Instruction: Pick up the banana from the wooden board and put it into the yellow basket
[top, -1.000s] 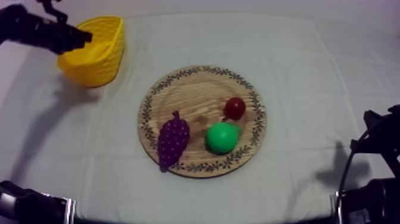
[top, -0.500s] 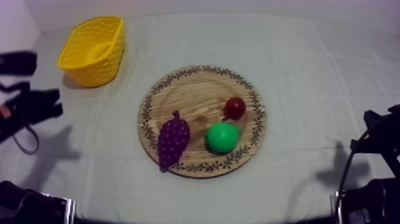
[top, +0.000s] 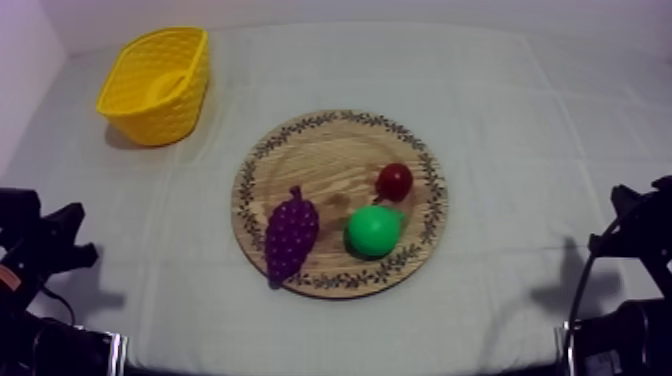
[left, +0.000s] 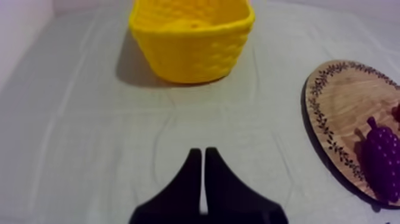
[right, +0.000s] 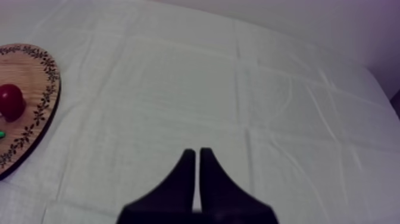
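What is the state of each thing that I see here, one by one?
basket: upright, banana inside.
banana: lying in the basket.
board: flat, bearing three fruits.
grapes: lying on the board.
pear: on the board.
small red fruit: on the board.
left gripper: shut, empty.
right gripper: shut, empty.

Ahead of my black left gripper (left: 203, 152) I see the yellow basket (left: 191, 36), dimple-woven; off to the gripper's right the wooden board (top: 330, 160) is brown-grained with a dark leafy rim, carrying purple dotted grapes (top: 291, 232), a green pear (top: 374, 230), a small red fruit (top: 394, 181)
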